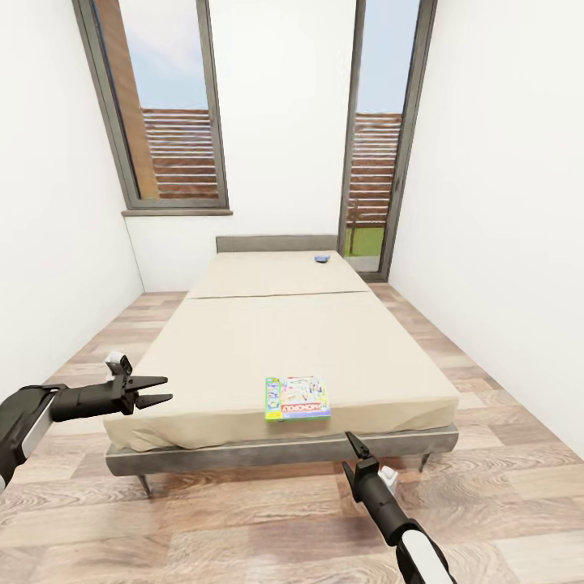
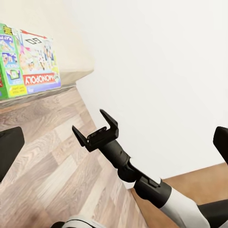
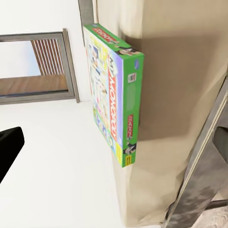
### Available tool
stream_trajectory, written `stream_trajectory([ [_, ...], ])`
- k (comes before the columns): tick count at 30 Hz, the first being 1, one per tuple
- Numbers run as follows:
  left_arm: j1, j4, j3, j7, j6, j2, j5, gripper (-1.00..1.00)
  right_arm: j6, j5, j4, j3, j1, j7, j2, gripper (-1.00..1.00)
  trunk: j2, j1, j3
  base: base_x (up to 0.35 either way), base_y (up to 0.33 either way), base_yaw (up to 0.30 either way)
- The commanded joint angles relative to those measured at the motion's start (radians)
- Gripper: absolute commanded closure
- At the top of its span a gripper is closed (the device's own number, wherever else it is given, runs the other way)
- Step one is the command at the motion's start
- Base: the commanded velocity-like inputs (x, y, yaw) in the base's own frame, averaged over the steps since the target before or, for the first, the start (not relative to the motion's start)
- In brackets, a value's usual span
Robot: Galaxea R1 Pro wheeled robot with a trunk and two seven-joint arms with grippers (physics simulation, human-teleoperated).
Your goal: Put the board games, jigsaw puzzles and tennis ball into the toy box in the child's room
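Note:
A multicoloured board game [image 1: 297, 397] lies flat near the foot edge of the bed [image 1: 243, 341]; the wrist views show this box [image 2: 28, 61] [image 3: 116, 95] on the beige mattress. A small blue board game [image 1: 322, 259] rests far back by the grey headboard. My left gripper [image 1: 166, 388] hovers open at the bed's near left corner, nothing between its fingers. My right gripper [image 1: 350, 451] [image 2: 97, 127] stands open in front of the bed's foot, to the right of the multicoloured box and apart from it. The table, toy box, jigsaw puzzles and tennis ball are out of view.
White walls close in on both sides of the bed. A tall window [image 1: 174, 122] and a glass door [image 1: 377, 162] stand behind the headboard. Wood floor [image 1: 243, 519] runs in front of the bed and in strips along both its sides.

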Motion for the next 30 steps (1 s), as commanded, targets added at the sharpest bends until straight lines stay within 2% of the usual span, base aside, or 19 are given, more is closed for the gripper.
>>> stream_trajectory([
  [1,-0.001,0.0,-0.004,-0.005,0.011,0.001,0.002,-1.0,0.009,-0.008,0.0,-0.004,0.0,0.001,0.001,-1.0,0.0,0.0,-0.001,0.11,0.047,0.0],
  [30,-0.001,0.0,-0.004,-0.005,0.006,0.0,0.005,-1.0,0.006,-0.007,0.001,-0.004,0.0,0.0,0.004,-1.0,0.0,0.0,-0.001,0.099,0.067,0.0],
])
